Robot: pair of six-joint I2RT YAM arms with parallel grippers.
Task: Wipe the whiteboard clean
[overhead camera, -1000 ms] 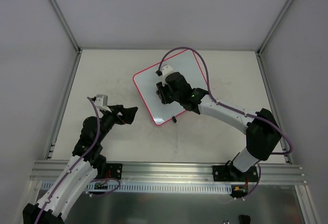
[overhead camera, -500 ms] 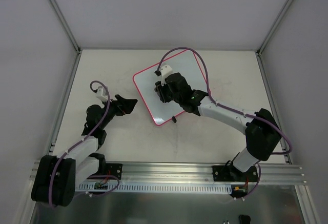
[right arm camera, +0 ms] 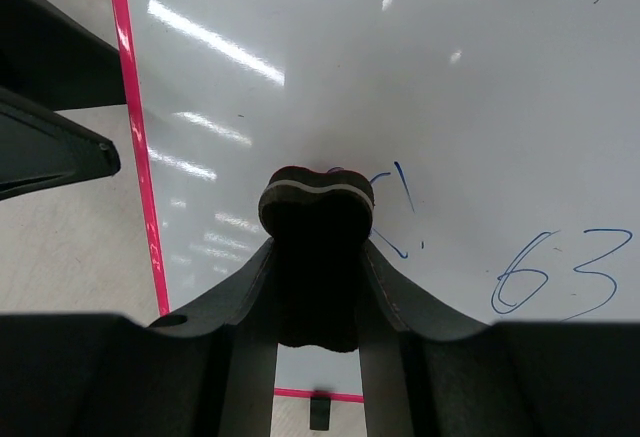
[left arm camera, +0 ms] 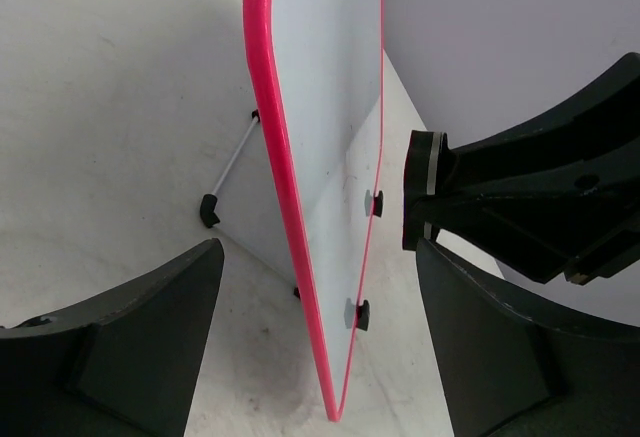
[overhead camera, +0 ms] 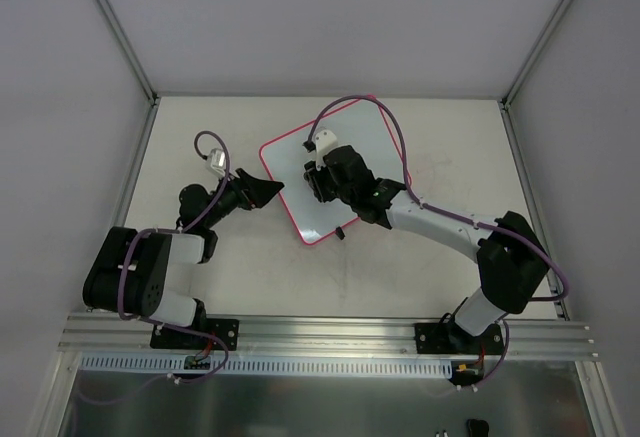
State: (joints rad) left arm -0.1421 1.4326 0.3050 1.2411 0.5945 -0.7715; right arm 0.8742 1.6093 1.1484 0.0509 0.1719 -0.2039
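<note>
Whiteboard (overhead camera: pixel 365 132) is propped up at a tilt, turned diagonally, its clipped edge facing near-right.

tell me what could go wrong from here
The left hand is open at the rim of the board, not clamped, so the board may slide under the wipe. The eraser in the right hand sits beside the blue "63"; a short stroke could miss it. The two hands are close and might bump.

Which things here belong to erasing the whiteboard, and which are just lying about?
Job: whiteboard; blue writing on it; eraser, held in right gripper; left gripper, jaws open near the board's edge.
Just there: table; aluminium rail.
</note>
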